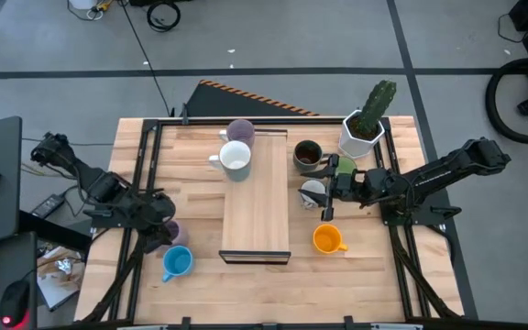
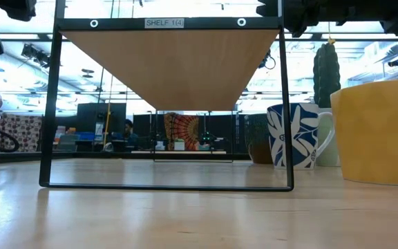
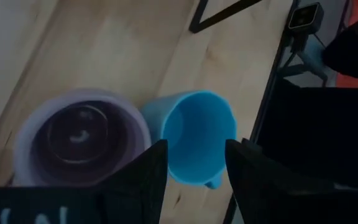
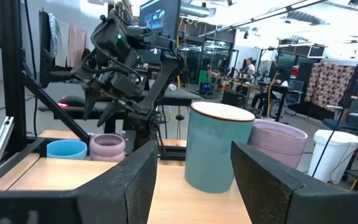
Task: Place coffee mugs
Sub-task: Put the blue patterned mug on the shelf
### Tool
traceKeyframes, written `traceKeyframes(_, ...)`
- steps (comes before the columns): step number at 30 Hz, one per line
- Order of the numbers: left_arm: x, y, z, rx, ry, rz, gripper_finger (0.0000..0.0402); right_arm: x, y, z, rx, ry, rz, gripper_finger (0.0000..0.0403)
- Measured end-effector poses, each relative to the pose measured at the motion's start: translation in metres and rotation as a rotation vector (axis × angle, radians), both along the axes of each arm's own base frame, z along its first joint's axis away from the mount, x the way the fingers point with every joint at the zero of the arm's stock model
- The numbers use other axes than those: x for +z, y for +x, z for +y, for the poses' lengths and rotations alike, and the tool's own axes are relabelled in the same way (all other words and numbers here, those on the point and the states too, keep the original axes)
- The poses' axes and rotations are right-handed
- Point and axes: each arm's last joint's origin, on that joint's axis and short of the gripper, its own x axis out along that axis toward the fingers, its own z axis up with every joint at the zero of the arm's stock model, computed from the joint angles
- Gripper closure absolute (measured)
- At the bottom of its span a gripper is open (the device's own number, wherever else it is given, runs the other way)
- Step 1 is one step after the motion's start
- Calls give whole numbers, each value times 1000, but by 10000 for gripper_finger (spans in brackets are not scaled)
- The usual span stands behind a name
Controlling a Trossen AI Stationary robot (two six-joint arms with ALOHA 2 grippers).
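My left gripper (image 1: 163,223) (image 3: 194,171) hangs open near the table's left side. It is just above the gap between a purple mug (image 1: 172,233) (image 3: 82,140) and a blue mug (image 1: 177,263) (image 3: 197,134), touching neither. My right gripper (image 1: 324,200) (image 4: 197,186) is open and empty, raised at shelf height and facing left toward a white mug (image 1: 236,158) (image 4: 219,146) and a second purple mug (image 1: 240,131) (image 4: 277,142), which stand on the shelf top. Below it stands a white-and-blue mug (image 1: 312,192) (image 2: 292,135). A green mug (image 1: 343,166), a dark brown mug (image 1: 307,155) and an orange mug (image 1: 328,240) (image 2: 384,131) stand on the table.
A wooden shelf (image 1: 257,211) on a black frame (image 2: 50,104) stands at the table's middle. A white faceted pot with a cactus (image 1: 367,124) sits at the far right corner. Black rails run along both table sides. Bare wood lies at the near edge, left of the orange mug.
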Motion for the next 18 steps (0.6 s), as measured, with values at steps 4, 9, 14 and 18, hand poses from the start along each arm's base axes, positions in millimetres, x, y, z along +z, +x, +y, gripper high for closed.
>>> traceKeyframes(4, 4, 3, -4, -11, 45, -26, 235, -3, 2, 0, 1, 4, 13, 192)
traceKeyframes(9, 6, 10, -3, -52, 263, -153, 235, 4, 9, 2, -2, 7, 66, 192)
traceKeyframes(14, 9, 17, 0, -49, 551, -343, 235, 18, 16, 3, -92, 44, 176, 192)
traceKeyframes(18, 15, 26, -3, -134, 710, -576, 241, 31, 16, 7, -59, 95, 246, 192)
